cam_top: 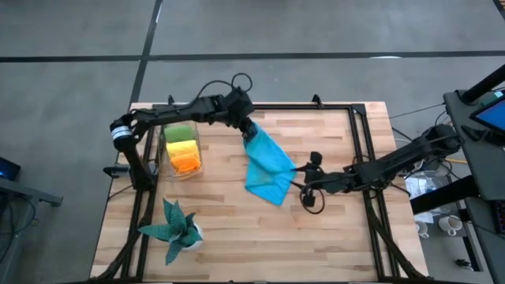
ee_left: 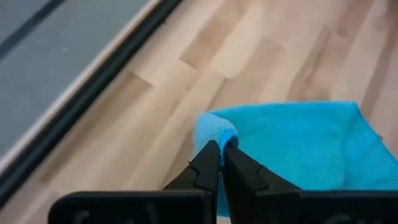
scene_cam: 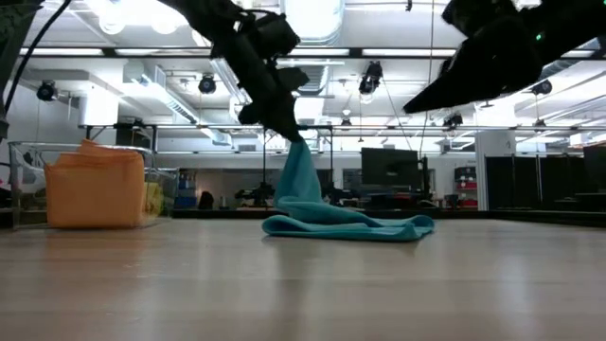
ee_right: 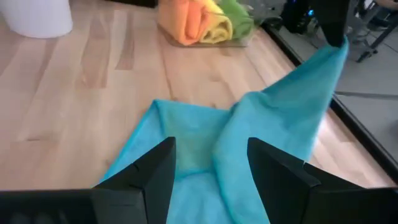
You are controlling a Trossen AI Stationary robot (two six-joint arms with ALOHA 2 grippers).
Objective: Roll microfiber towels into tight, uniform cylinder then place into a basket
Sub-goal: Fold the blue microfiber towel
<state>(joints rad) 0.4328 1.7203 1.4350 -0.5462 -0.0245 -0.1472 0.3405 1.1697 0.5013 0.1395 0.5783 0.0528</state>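
Left gripper (cam_top: 248, 128) clenched on one blue towel (cam_top: 268, 166); right gripper (cam_top: 304, 188) released; three rolled towels (cam_top: 184, 147) in basket (cam_top: 194, 170).

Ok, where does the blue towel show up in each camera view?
High: blue towel mid-table, corner pinched by left gripper.
Low: centre, hanging from it.
Left wrist: behind fingertips.
Right wrist: foreground.
Shared landmark: the pinched corner.

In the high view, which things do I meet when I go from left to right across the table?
Basket with rolled towels → left gripper pinching a corner of the blue towel → open right gripper. The plant sits nearer the front, overlapping the basket's place in the order.
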